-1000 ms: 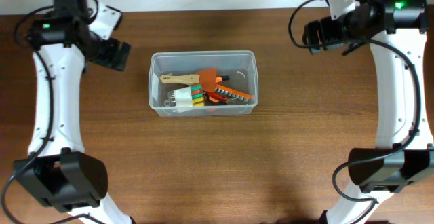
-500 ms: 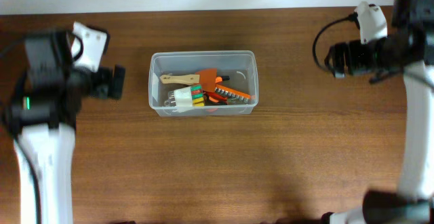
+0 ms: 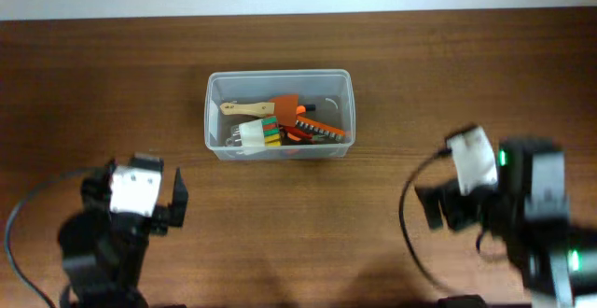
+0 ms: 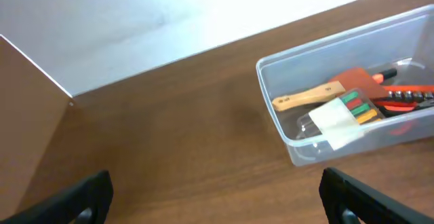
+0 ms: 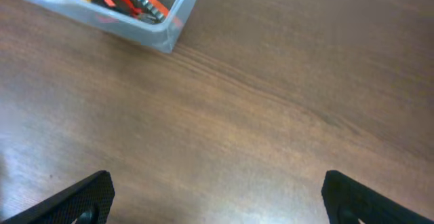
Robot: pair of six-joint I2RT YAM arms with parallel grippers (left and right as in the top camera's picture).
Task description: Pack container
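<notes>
The container [image 3: 213, 112] is a clear rectangular tub at the middle back of the table. It holds a wooden-handled orange tool, orange pliers and a white case with coloured bits. It also shows in the left wrist view [image 4: 274, 105] and the right wrist view [image 5: 178, 22]. My left gripper [image 3: 177, 199] is near the front left, open and empty, far from the tub; its fingers show in the left wrist view [image 4: 217, 197]. My right gripper [image 3: 431, 207] is near the front right, open and empty, seen too in the right wrist view [image 5: 217, 197].
The brown wooden table [image 3: 392, 112] ends at a white wall along the back edge [image 4: 135, 20]. The table's left edge shows in the left wrist view [image 4: 41, 136].
Both arms have swung from the back corners down toward the front of the table, away from the tub. The tub and its contents have not moved.
</notes>
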